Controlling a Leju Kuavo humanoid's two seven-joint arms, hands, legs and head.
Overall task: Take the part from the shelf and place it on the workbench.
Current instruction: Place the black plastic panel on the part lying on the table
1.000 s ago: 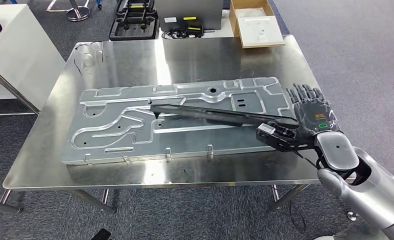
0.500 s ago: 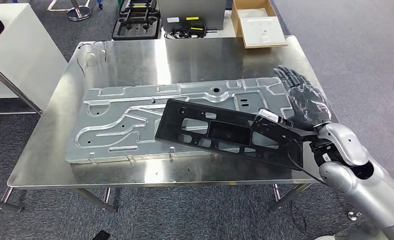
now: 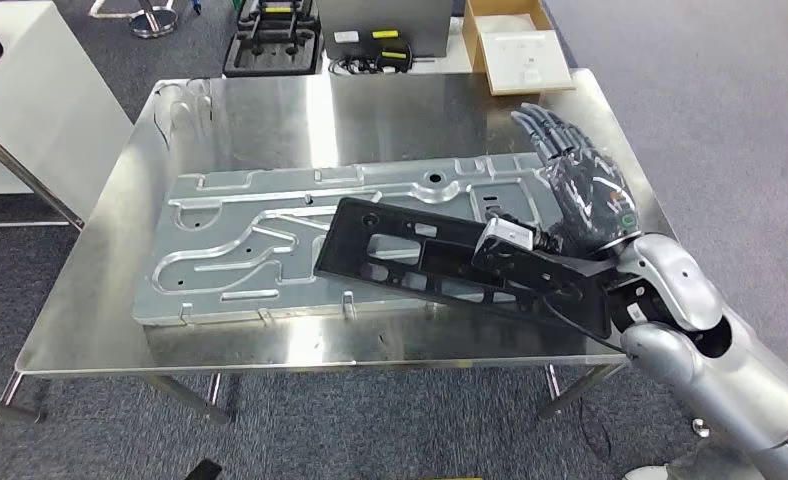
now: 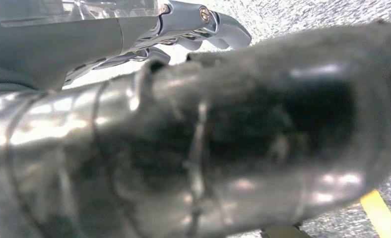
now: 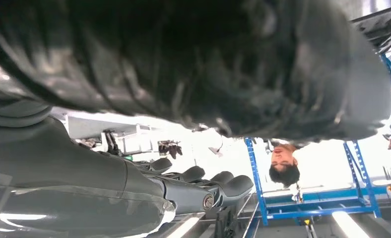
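Head view shows the right hand [image 3: 582,195] over the right side of the shiny metal tabletop [image 3: 390,110]. Its fingers [image 3: 548,128] point away, stretched out flat. It is empty, next to a long black part [image 3: 440,260] with holes. The part lies tilted across a big silver plate [image 3: 260,240] on the tabletop. Left wrist view shows the left hand [image 4: 134,29] blurry, so I cannot tell if it grips anything.
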